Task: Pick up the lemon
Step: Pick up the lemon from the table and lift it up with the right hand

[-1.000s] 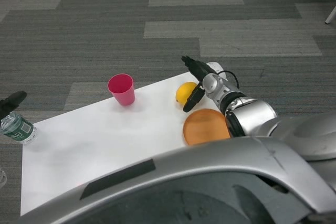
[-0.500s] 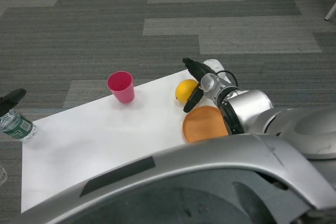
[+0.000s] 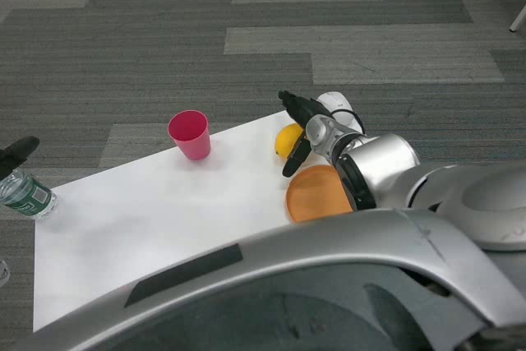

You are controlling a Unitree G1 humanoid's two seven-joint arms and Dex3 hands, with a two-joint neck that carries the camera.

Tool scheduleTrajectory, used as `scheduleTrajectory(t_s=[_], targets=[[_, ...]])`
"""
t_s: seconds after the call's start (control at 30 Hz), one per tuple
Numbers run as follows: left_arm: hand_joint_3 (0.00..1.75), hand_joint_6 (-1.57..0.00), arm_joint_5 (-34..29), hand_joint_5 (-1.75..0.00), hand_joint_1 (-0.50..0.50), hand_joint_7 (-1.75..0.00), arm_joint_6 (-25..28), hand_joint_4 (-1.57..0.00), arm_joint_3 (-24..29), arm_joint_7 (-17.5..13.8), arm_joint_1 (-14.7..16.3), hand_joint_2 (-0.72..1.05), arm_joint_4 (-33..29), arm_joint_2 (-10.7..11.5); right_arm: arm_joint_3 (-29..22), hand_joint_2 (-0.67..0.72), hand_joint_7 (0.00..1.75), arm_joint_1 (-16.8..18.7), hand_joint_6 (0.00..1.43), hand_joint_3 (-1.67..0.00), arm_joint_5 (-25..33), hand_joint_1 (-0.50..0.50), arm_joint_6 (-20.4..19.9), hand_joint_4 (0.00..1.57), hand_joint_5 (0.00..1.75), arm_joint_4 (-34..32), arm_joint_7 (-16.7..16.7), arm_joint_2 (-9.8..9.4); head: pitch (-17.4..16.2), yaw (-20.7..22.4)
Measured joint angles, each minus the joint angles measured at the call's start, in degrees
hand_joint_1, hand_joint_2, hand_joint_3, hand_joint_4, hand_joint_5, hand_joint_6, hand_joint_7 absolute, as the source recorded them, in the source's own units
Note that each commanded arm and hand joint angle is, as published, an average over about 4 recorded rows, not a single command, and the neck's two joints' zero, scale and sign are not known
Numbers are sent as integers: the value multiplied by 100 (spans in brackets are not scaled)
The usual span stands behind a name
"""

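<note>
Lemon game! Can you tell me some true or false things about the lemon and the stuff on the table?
1. The right hand has its fingers around the lemon. True.
2. The lemon lies on the orange plate. False: it is on the table, just behind the plate.
3. The pink cup stands upright. True.
4. The cup has tipped over beside the bottle. False: it stands far from the bottle, which is at the table's left edge.
5. The left hand holds the cup. False: it is near the bottle.
</note>
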Motion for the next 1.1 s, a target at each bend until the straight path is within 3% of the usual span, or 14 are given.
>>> scheduleTrajectory(t_s=[0.17,0.23,0.33,0.47,0.63,0.9,1.1], targets=[[9,0,1,0,50,0,0,-7,0,0,0,98,5,0,36,-43,0,-53,0,-40,-151,-9,78,0,102,39,-82,47,-9,9],[9,0,1,0,50,0,0,-7,0,0,0,96,8,-2,62,-51,0,-90,0,-61,-304,-12,129,0,109,42,-90,79,-12,11],[9,0,1,0,50,0,0,-7,-1,0,-1,96,10,-5,105,-54,3,-123,0,-93,-468,-15,155,0,121,43,-92,115,-14,25],[9,0,1,0,50,0,0,-7,-1,0,-1,96,11,-5,132,-54,7,-125,0,-115,-536,-17,164,0,126,43,-91,119,-16,38],[9,0,-1,0,50,0,0,-7,-1,0,-1,96,11,-5,137,-54,7,-126,0,-119,-587,-17,177,0,136,43,-91,119,-16,38],[9,0,0,0,50,0,0,-7,0,0,-2,96,11,-6,135,-54,17,-125,0,-127,-589,-17,221,0,136,43,-91,119,-23,58],[9,0,1,0,50,0,0,-7,2,0,-1,96,11,-6,125,-54,56,-126,0,-135,-585,-17,283,0,150,43,-91,120,-14,52]])
